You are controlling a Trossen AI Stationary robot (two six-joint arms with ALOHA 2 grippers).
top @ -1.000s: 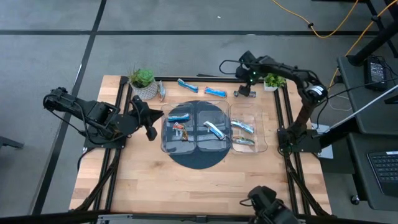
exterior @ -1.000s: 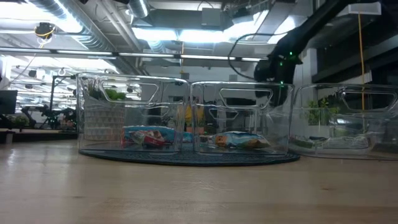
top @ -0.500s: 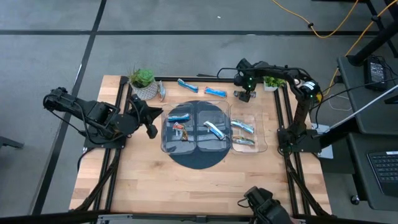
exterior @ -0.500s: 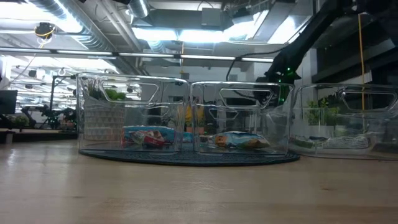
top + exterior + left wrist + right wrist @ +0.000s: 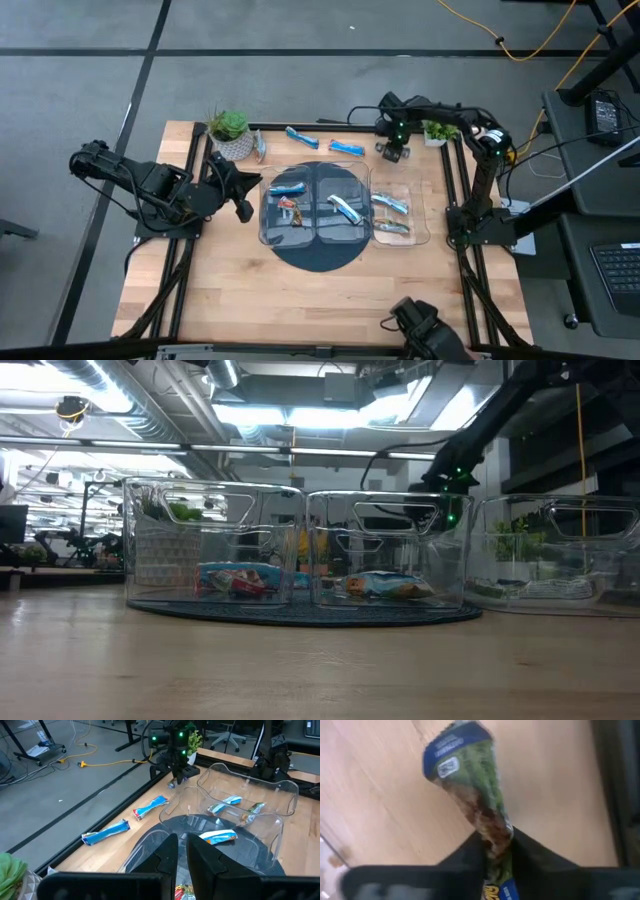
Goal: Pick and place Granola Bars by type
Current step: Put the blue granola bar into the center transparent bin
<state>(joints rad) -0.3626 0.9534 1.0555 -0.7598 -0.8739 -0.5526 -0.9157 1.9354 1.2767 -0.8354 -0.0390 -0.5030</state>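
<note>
My right gripper (image 5: 393, 152) points down at the table's far right, beside a small plant (image 5: 438, 130), and is shut on a green-and-blue granola bar (image 5: 470, 785). My left gripper (image 5: 182, 855) waits shut above the left side of the clear trays. On the far strip of the table lie two blue bars (image 5: 302, 137) (image 5: 347, 148), with one more (image 5: 260, 148) next to the left plant pot. The left tray (image 5: 268, 225), middle tray (image 5: 352, 232) and right tray (image 5: 425, 235) hold several bars. My right gripper pinches the bar's narrowed middle (image 5: 492, 832) between its two fingers (image 5: 467, 857), coming from above with the fingers across the bar. The longer end (image 5: 452, 750) reaches out over the wooden table. Whether the bar is off the wood, I cannot tell.
The left and middle trays stand on a dark round mat (image 5: 318, 258). A potted plant (image 5: 230, 130) stands at the far left. Black rails (image 5: 455, 180) run along the table's sides. Bare wood lies toward the near edge (image 5: 320, 310).
My right gripper has come down onto the table at the far right and its fingers have closed on the bar there. My left arm has kept still.
</note>
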